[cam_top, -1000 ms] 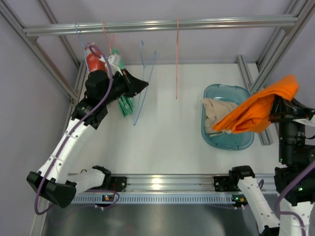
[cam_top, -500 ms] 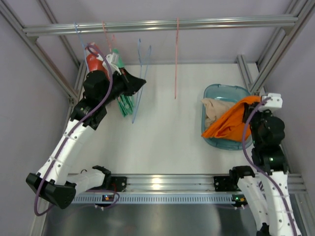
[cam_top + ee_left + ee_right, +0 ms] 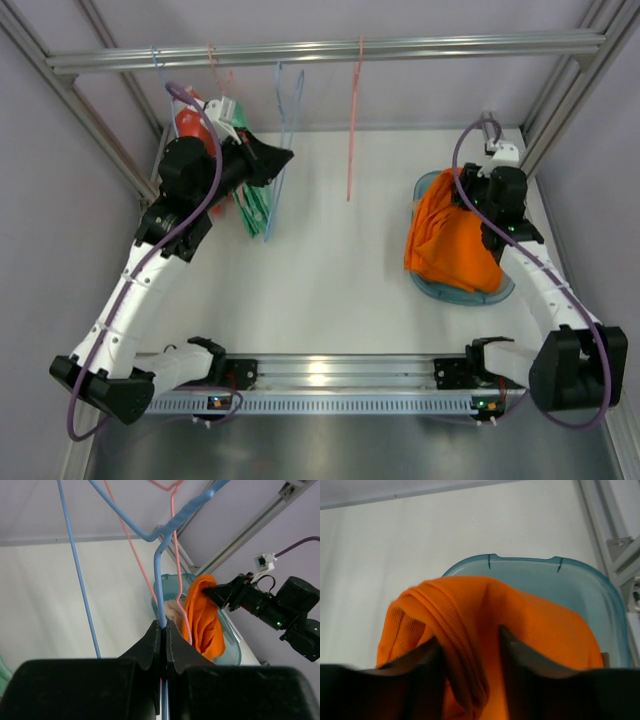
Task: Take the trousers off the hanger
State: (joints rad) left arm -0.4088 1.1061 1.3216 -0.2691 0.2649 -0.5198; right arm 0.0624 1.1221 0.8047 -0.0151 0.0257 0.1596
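Note:
The orange trousers (image 3: pixel 450 240) lie heaped over the blue tub (image 3: pixel 500 291), with a fold between my right gripper's (image 3: pixel 468 647) spread fingers (image 3: pixel 427 655). That gripper is open, low over the tub's far side (image 3: pixel 470 198). The left wrist view shows a bit of the beige trousers (image 3: pixel 173 611) under the orange pair (image 3: pixel 202 615). My left gripper (image 3: pixel 163 626) is shut on the wire of the bare blue hanger (image 3: pixel 285 120), which is off the rail (image 3: pixel 330 50); in the top view its tip (image 3: pixel 275 160) is at the hanger's lower part.
A bare pink hanger (image 3: pixel 352 130) hangs right of the blue one. More hanger hooks (image 3: pixel 160 65) crowd the rail's left end, with a red item (image 3: pixel 190 122) and green hangers (image 3: pixel 255 212) behind my left arm. Frame posts (image 3: pixel 560 110) flank the tub.
My right arm swung in from the right and lowered the orange trousers onto the tub, covering the beige pair, and its jaws spread apart. The left gripper kept its hold, moving slightly toward the rail.

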